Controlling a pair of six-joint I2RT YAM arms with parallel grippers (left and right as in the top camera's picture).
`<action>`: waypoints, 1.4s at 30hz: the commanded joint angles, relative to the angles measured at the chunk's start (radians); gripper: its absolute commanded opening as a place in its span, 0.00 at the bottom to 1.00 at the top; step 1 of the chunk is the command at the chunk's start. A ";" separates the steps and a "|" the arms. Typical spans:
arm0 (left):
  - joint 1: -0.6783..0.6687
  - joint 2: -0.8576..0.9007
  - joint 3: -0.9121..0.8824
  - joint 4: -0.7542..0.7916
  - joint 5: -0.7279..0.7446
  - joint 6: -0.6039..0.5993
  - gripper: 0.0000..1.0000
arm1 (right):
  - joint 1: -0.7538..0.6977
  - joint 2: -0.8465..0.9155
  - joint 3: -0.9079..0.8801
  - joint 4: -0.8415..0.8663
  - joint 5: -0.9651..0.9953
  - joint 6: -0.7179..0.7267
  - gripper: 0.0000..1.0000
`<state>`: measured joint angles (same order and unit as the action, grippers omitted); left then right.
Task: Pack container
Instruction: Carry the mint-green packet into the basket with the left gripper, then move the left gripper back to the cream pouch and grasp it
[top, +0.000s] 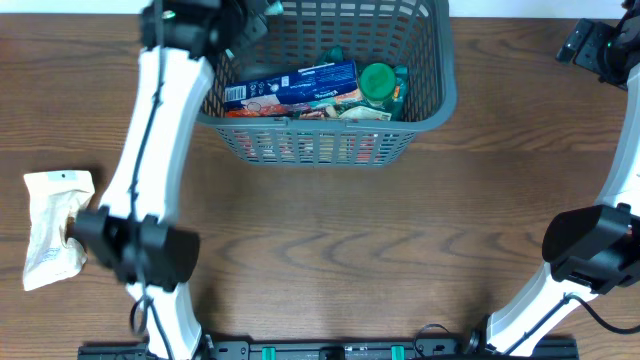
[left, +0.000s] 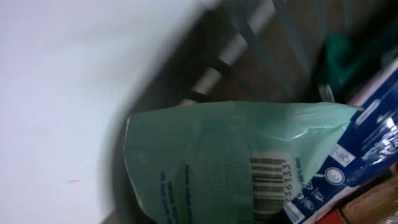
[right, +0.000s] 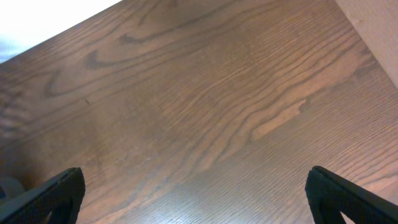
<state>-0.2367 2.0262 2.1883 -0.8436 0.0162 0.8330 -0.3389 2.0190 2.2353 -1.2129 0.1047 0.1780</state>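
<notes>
The container (top: 447, 95), a large dark grey lattice basket, stands at the back middle of the table. It holds a blue box (top: 300, 85), a green-lidded jar (top: 377, 80) and other packets. My left gripper (top: 245, 30) is over its back left corner. In the left wrist view a pale green packet (left: 217, 162) with a barcode fills the lower frame and hides the fingers, which look shut on it; the basket wall (left: 242, 43) and the blue box (left: 373, 130) lie behind. My right gripper (right: 196, 199) is open and empty over bare wood, at the far right (top: 590, 45).
A white crumpled packet (top: 52, 225) lies on the table at the far left, beside my left arm's base. The wooden table (top: 350, 260) stretches in front of the basket. A pale wall shows beyond the basket in the left wrist view.
</notes>
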 joint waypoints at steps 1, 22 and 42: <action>0.001 0.089 0.007 -0.025 0.000 0.031 0.06 | 0.000 -0.003 0.000 -0.004 -0.005 -0.011 0.99; -0.010 0.194 -0.011 -0.154 -0.005 0.011 0.75 | 0.000 -0.003 0.000 -0.003 -0.004 -0.012 0.99; 0.311 -0.414 0.026 -0.515 -0.320 -0.555 0.99 | 0.000 -0.003 0.000 0.005 -0.005 -0.037 0.99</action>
<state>-0.0391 1.6165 2.2227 -1.3113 -0.2741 0.5247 -0.3389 2.0190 2.2353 -1.2076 0.1043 0.1600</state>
